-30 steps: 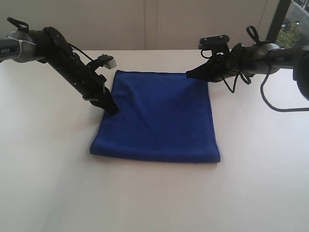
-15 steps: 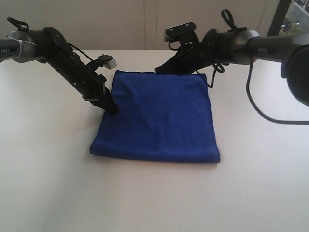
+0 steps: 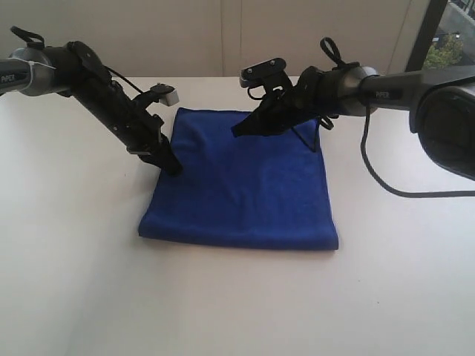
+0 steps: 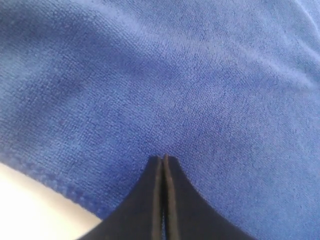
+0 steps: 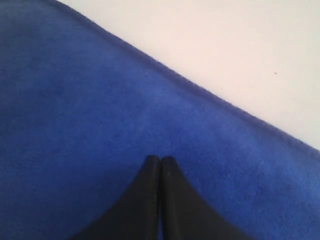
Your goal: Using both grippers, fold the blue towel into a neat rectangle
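The blue towel (image 3: 245, 185) lies folded flat on the white table, roughly square. My left gripper (image 3: 175, 169) is shut, its tips resting on the towel's left edge; in the left wrist view the shut tips (image 4: 164, 157) press onto the blue towel (image 4: 200, 85) just inside its hem, most likely with a bit of the cloth between them. My right gripper (image 3: 236, 131) is shut and hovers over the towel's far part, near the middle of the back edge. From the right wrist camera its closed tips (image 5: 160, 159) are over the blue towel (image 5: 75, 125), close to the edge.
The white table (image 3: 89, 282) surrounds the towel on all sides. A black cable (image 3: 378, 174) trails from the right arm across the table at the right. A wall stands behind the table's far edge.
The right gripper has swept left from the towel's far right corner to above the middle of the back edge. The left arm and the towel have not moved.
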`<action>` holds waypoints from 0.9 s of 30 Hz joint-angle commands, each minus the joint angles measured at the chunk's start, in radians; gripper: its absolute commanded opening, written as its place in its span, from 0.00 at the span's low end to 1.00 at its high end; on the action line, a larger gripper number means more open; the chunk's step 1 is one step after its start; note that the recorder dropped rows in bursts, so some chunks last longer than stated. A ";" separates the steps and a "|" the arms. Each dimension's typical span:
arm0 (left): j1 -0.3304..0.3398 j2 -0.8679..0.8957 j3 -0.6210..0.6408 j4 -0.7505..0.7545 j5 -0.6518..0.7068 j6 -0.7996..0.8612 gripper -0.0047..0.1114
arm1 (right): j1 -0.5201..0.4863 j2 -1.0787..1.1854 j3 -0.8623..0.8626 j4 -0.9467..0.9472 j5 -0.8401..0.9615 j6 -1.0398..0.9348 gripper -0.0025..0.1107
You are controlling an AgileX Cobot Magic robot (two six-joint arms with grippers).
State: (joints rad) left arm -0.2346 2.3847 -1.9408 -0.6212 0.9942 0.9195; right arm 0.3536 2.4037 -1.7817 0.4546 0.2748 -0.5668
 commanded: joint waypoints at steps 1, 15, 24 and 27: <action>0.002 0.002 0.007 -0.006 0.025 0.000 0.04 | -0.035 0.008 -0.003 -0.006 -0.007 -0.012 0.02; 0.002 0.002 0.007 -0.003 0.023 0.000 0.04 | -0.082 0.013 -0.003 -0.006 -0.012 -0.009 0.02; 0.002 -0.001 0.007 -0.001 0.016 0.003 0.04 | -0.082 -0.055 -0.003 -0.001 0.051 -0.004 0.02; 0.002 -0.021 0.001 -0.001 -0.011 0.021 0.04 | -0.082 -0.099 0.006 -0.001 0.097 0.005 0.02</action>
State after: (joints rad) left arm -0.2346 2.3847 -1.9408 -0.6212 0.9864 0.9215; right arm 0.2787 2.3584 -1.7817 0.4546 0.3338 -0.5668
